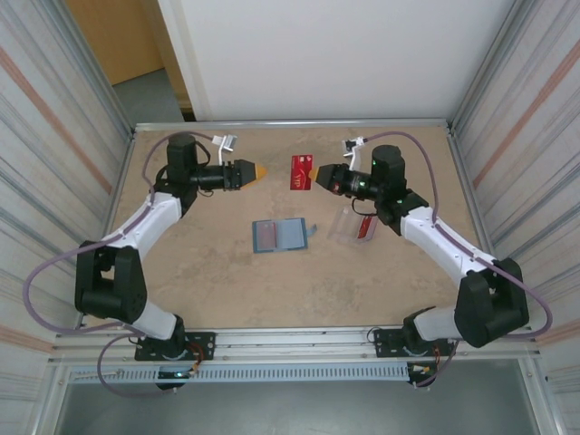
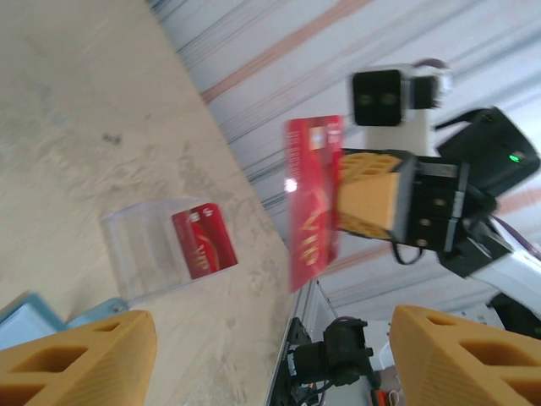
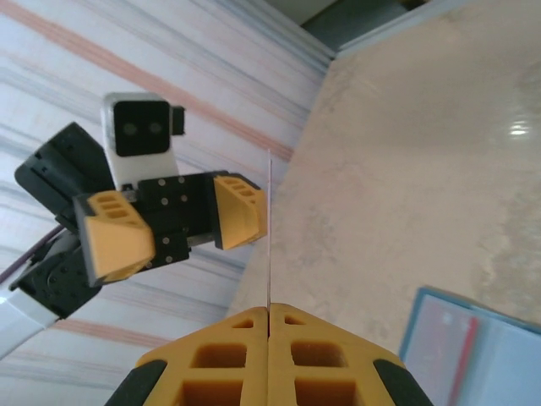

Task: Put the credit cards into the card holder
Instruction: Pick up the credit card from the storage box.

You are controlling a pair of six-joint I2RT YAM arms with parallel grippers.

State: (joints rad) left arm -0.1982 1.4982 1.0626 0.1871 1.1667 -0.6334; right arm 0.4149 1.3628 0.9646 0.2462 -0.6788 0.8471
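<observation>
- Handover is looking like the step: my right tool [image 1: 314, 173] is pinching a red credit card [image 1: 301, 172] upright in the air, at 12 o'clock from the open card holder [image 1: 279, 234] on the bench [image 1: 199, 272].
- My left tool [image 1: 256, 170] is gaping wide at 9 o'clock of that card; I am judging it should be closing squarely on the free edge.
- Left wrist view is showing the card's face and a second red card [image 2: 203, 241] in the clear case [image 2: 139, 245]; right wrist view is giving the held card edge-on.
</observation>
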